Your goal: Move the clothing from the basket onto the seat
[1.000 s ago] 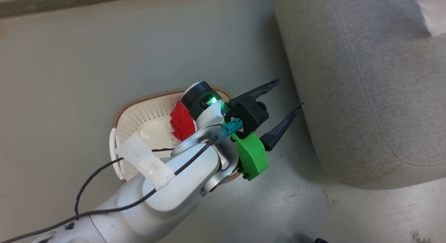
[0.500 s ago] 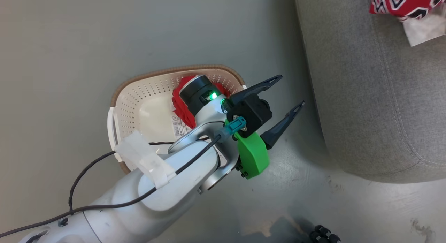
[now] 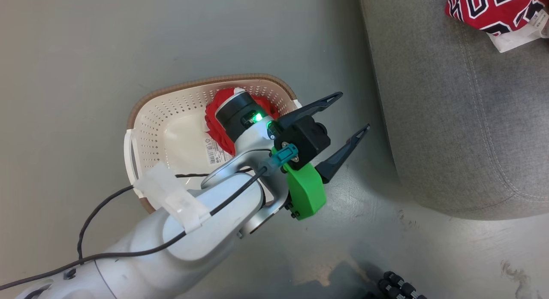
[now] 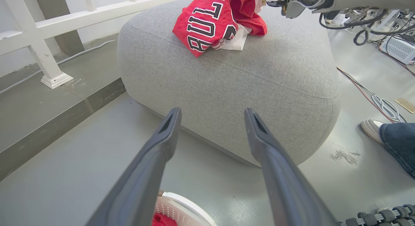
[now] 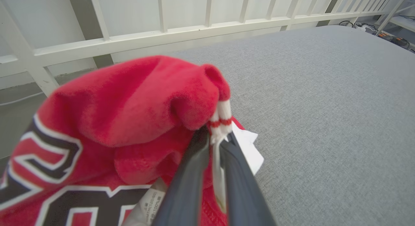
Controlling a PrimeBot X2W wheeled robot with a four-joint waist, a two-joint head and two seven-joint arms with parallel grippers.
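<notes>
Two red garments, split up: jersey (image 3: 484,9) on the seat (image 3: 450,119), other piece (image 3: 216,129) down in the basket (image 3: 171,101).
Right fingers (image 5: 188,174) pinch the jersey's white trim; left fingers (image 4: 267,154) spread wide just past the basket.

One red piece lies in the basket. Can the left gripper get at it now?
Probably yes: the open left gripper hangs just past the basket's edge, its wrist is over the red garment, but the gripper points away.
</notes>
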